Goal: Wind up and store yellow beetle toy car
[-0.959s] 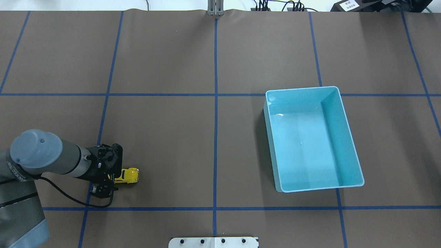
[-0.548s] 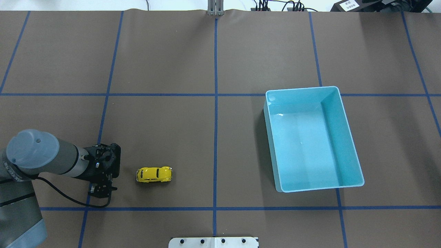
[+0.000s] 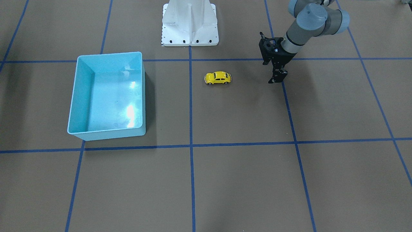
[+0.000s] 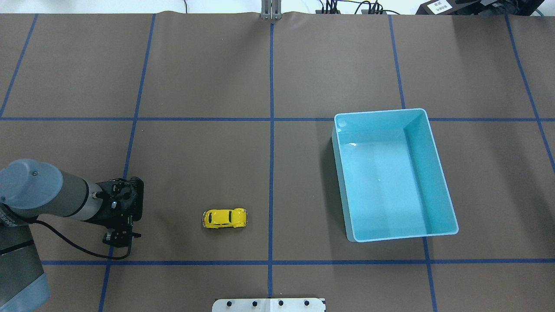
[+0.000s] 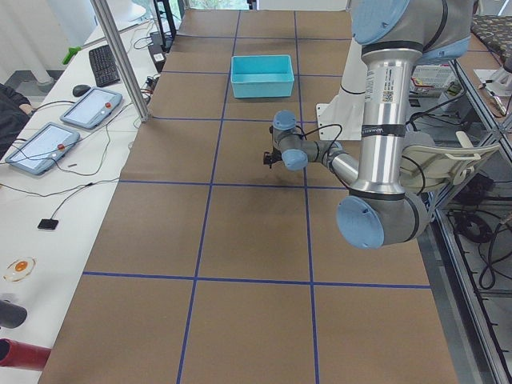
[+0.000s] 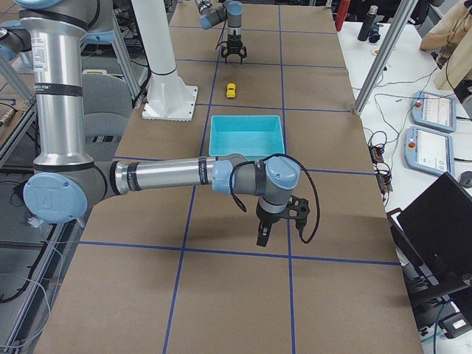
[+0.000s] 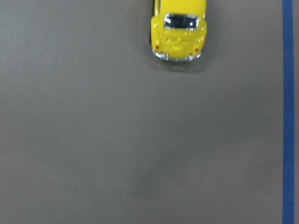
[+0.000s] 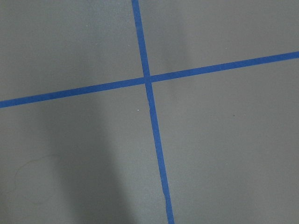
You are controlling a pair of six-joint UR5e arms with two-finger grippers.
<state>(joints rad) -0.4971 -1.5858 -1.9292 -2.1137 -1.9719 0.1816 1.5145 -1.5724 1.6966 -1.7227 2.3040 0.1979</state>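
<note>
The yellow beetle toy car (image 4: 225,218) stands alone on its wheels on the brown mat, just left of the centre tape line. It also shows in the front view (image 3: 218,77) and, from behind, at the top of the left wrist view (image 7: 178,29). My left gripper (image 4: 118,236) hangs open and empty well to the car's left, low over the mat (image 3: 277,77). The light blue bin (image 4: 377,111) sits empty to the car's right. My right gripper (image 6: 276,228) shows only in the exterior right view, in front of the bin, and I cannot tell whether it is open or shut.
The robot's white base plate (image 3: 190,29) stands at the table's near edge, nearer than the car. Blue tape lines (image 4: 271,130) divide the mat into squares. Tablets and cables (image 5: 88,108) lie on the operators' side table.
The car left my left gripper and rolled right across the mat toward the centre line. My left arm drew back a little to the left.
</note>
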